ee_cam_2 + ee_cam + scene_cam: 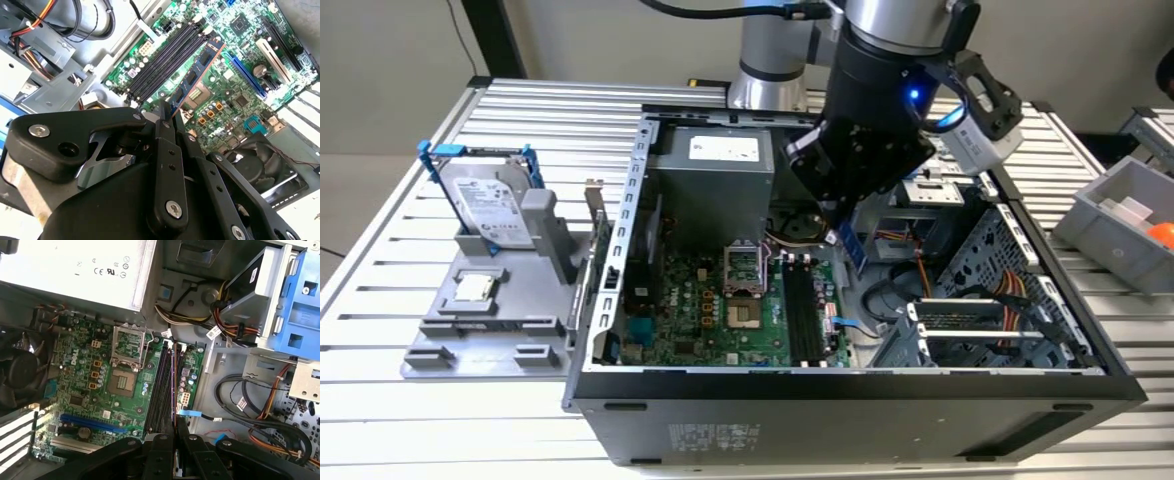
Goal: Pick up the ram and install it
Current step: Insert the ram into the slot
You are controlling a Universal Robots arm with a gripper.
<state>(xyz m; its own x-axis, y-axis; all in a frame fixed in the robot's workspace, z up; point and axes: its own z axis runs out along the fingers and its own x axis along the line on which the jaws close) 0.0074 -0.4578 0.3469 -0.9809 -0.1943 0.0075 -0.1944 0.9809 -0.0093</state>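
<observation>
The ram [197, 75], a long blue stick with black chips, is held at one end by my gripper [166, 114], which is shut on it. It hangs tilted above the black memory slots [162, 65] of the green motherboard [235, 95], apart from them. In the first wrist view the ram [174, 385] shows edge-on, lined up along the slots [161, 385], with the gripper [176, 432] behind it. In the exterior view the gripper [835, 218] reaches into the open computer case [854, 410], the ram [846, 243] pointing down toward the slots [803, 315].
Inside the case are a grey power supply [714, 170], an open processor socket [740, 265], cable bundles [961, 290] and a drive cage [300, 295]. At the exterior view's left a grey fixture [440, 355] holds a hard drive [487, 200] and a small chip [476, 288]. A grey bin [1121, 225] stands right.
</observation>
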